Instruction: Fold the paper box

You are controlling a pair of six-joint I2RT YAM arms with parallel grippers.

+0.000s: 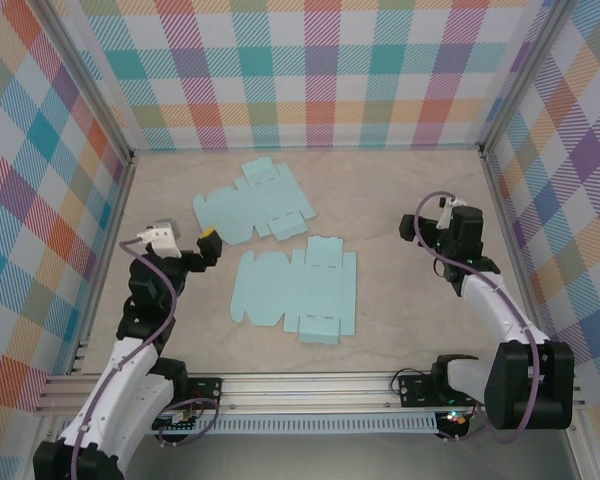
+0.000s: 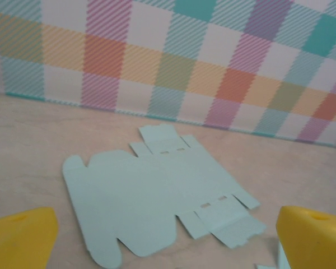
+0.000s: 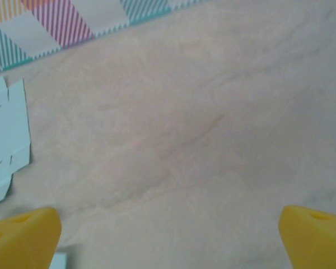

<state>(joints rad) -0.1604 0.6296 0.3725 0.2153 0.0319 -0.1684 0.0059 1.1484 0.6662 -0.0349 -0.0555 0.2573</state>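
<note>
The table (image 1: 400, 300) is a pale beige, faintly veined surface. It is boxed in on three sides by walls (image 1: 320, 70) of pastel plaid, with an aluminium frame (image 1: 310, 385) along the near edge. Two flat, light-blue paper box cut-outs lie unfolded on it, close together but apart. The far blank (image 1: 252, 205) sits skewed toward the back left, and the near blank (image 1: 298, 290) lies squarer at the middle. The left gripper (image 1: 206, 248) hangs just left of them, about level with the gap between the two. The right gripper (image 1: 438, 215) is well off to the right over bare table. The overhead view takes in both blanks and both arms together, but the finger ends are small there and the right pair is hard to make out. The left wrist view brings the far blank (image 2: 151, 202) close, showing its slots, tabs and rounded flap. The yellow left fingertips (image 2: 19, 238) stand wide apart in the bottom corners of that view, with nothing held. The right wrist view looks over mostly bare table. A pale blue edge (image 3: 5, 134) shows at its left side, likely one of the blanks, though I cannot say which. The yellow right fingertips (image 3: 316, 235) are likewise spread wide and empty.
</note>
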